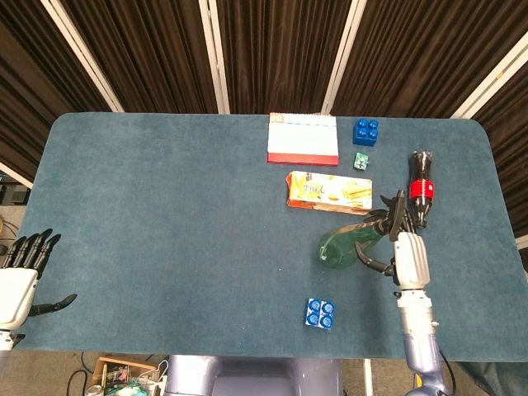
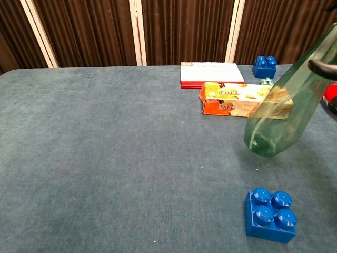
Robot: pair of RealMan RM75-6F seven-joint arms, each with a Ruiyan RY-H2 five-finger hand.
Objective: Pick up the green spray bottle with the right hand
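— Where is your green spray bottle (image 1: 346, 244) right now?

— Right of centre in the head view, tilted, its base toward the left. Your right hand (image 1: 404, 252) grips its upper end with fingers wrapped around it. In the chest view the bottle (image 2: 279, 121) hangs above the table (image 2: 105, 147) at the right edge, off the surface.

— And your left hand (image 1: 21, 276)?

— Lower left corner of the head view, fingers spread apart, holding nothing.

— What lies near the bottle?

— An orange snack box (image 1: 328, 191) just above it in the frame, a cola bottle (image 1: 421, 186) to the upper right, and a blue brick (image 1: 319, 313) below. A second blue brick (image 1: 366, 132) and a red-and-white box (image 1: 303, 139) sit near the top edge.
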